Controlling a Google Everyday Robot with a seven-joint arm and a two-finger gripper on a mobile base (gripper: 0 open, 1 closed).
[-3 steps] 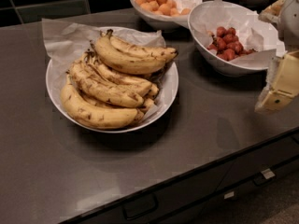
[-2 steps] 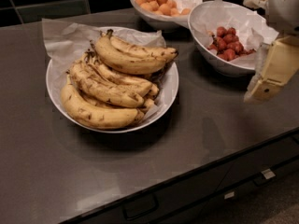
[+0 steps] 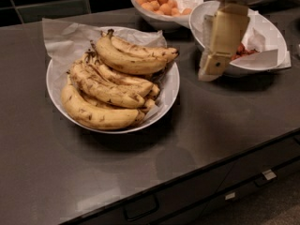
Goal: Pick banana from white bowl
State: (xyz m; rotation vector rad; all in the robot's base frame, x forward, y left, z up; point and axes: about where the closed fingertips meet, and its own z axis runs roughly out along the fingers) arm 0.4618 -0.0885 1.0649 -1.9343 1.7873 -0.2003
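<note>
On a dark grey bench (image 3: 225,121), a wide, shallow white bowl (image 3: 172,89) lined with crinkled white paper (image 3: 63,41) stood left of centre, piled with bananas. The banana (image 3: 131,60) to be picked, plump, strongly curved and lightly flecked, with a dark stem end, lay on top at the far side of the heap, above slimmer, brown-streaked ones. The robot's tool (image 3: 208,71), a pale beige part hanging from the top right, hovered above the bench to the right of the white bowl, in front of a deeper bowl of red fruits (image 3: 276,34). It held nothing, and it was wide open. A bowl of orange fruits (image 3: 161,23) sat further back. The step in hand looked like the approach, with nothing yet grasped. Next, the tool would probably need to travel left over the rim and descend across the top banana's middle without disturbing those beneath.
</note>
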